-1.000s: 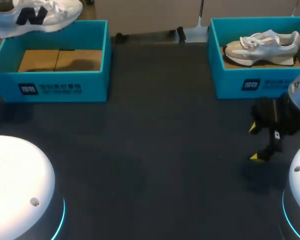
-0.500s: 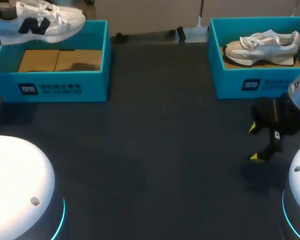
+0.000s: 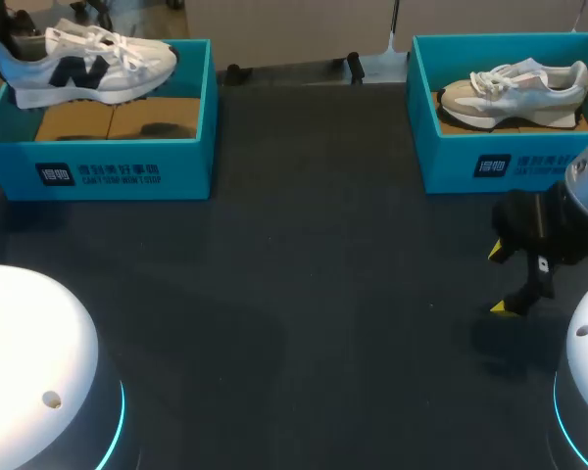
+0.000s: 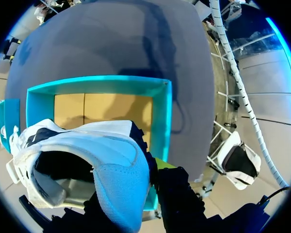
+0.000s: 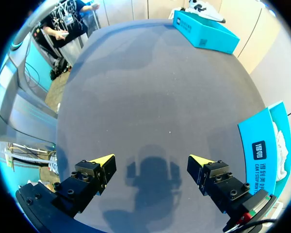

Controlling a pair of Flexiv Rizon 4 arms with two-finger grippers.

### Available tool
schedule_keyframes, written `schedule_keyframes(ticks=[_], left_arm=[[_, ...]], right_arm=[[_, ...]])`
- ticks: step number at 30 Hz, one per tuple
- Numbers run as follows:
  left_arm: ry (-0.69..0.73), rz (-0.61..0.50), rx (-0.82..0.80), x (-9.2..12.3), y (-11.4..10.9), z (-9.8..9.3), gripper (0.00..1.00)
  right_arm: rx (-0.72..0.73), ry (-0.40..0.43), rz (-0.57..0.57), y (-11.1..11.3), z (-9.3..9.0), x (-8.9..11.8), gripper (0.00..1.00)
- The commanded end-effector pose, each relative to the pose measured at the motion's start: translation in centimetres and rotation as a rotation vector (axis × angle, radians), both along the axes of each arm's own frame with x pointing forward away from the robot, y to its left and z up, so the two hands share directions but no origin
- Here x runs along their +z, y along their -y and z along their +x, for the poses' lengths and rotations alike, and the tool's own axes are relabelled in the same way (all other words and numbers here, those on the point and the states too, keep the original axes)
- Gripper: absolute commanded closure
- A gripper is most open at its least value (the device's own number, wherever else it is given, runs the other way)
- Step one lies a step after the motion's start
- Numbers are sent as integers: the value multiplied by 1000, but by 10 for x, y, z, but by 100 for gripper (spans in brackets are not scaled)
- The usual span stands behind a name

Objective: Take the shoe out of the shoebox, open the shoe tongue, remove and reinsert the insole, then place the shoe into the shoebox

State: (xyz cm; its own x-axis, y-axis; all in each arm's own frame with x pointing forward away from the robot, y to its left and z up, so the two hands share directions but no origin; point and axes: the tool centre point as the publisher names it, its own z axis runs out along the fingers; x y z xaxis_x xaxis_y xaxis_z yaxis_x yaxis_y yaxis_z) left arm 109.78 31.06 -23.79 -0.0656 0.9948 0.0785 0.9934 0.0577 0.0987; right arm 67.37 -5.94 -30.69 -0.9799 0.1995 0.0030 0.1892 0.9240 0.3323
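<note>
One white shoe with dark letter hangs over far left shoebox, toe pointing right. Left gripper holds it tight by heel. Brown box floor shows under shoe. Other shoe, pale, lies inside far right shoebox. Right gripper spread wide, holding nothing, over dark table, near right.

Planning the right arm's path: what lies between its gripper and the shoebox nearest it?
Only bare dark table lies between the right gripper and that shoebox, in the head view and the right wrist view alike.
</note>
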Motion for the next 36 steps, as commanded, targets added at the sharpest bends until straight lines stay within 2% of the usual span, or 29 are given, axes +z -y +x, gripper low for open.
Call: schedule_keyframes(ticks=[1, 10, 12, 17, 21, 27, 31, 36], left_arm=[[-5, 20, -8, 3, 2, -4, 100], [-5, 20, -8, 3, 2, -4, 100], [-18, 1, 5, -6, 5, 2, 100], [-15, 36, -5, -29, 9, 8, 100], [-21, 38, 1, -35, 6, 9, 100], [-31, 44, -43, -43, 11, -1, 100], [-41, 54, -83, -48, 14, -15, 100], [-57, 54, -120, -47, 8, -27, 100]], right_arm=[[-1, 1, -3, -1, -1, -1, 0], [-1, 1, -3, -1, -1, -1, 0], [-1, 1, -3, -1, -1, -1, 0], [-1, 1, -3, -1, -1, -1, 0], [-1, 1, -3, -1, -1, -1, 0], [-1, 1, -3, -1, -1, -1, 0], [-1, 1, -3, -1, -1, -1, 0], [-1, 1, -3, -1, -1, -1, 0]])
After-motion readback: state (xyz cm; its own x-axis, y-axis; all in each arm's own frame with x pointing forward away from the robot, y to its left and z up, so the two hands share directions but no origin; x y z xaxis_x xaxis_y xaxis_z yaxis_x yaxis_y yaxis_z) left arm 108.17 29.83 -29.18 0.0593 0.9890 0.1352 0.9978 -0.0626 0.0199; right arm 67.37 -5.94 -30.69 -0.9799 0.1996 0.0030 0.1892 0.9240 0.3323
